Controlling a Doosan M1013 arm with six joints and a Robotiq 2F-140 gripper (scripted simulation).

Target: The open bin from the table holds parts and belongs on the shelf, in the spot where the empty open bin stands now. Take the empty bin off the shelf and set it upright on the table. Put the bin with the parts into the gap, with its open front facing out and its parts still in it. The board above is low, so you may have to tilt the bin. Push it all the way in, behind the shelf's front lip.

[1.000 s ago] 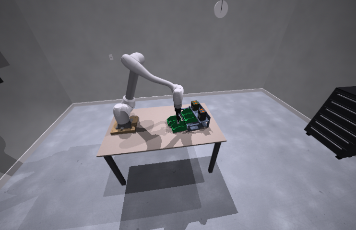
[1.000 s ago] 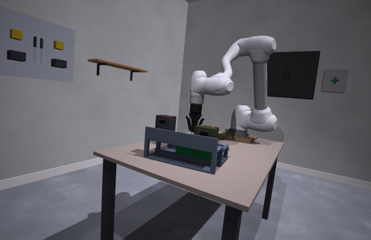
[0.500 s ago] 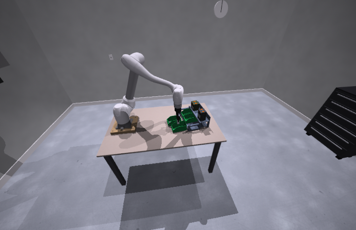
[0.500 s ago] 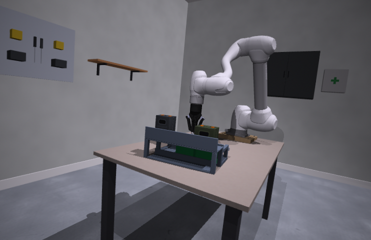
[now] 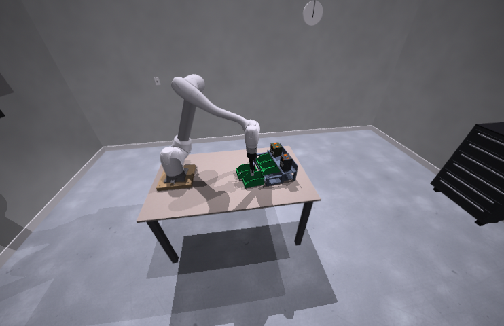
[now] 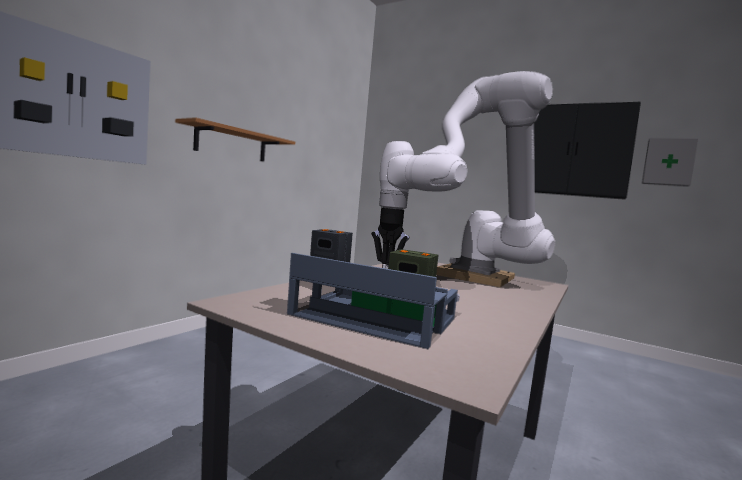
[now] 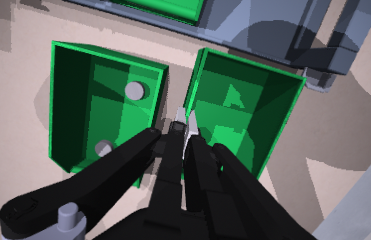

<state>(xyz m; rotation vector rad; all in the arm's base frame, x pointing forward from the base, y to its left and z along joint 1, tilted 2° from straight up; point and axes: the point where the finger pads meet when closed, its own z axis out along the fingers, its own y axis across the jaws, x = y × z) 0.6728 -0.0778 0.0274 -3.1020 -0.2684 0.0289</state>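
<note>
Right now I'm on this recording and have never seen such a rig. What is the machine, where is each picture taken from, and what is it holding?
The white machine is a single robot arm bolted to a table. One picture looks down from high up in the room, one looks across the table from behind the small grey shelf, and one is from a camera on the arm's wrist, looking down past its black gripper. Two green open bins stand on the table before the shelf: the bin with parts holds grey discs, and the empty bin is beside it. Two dark boxes sit on top of the shelf. The gripper appears shut on the empty bin's thin side wall.
</note>
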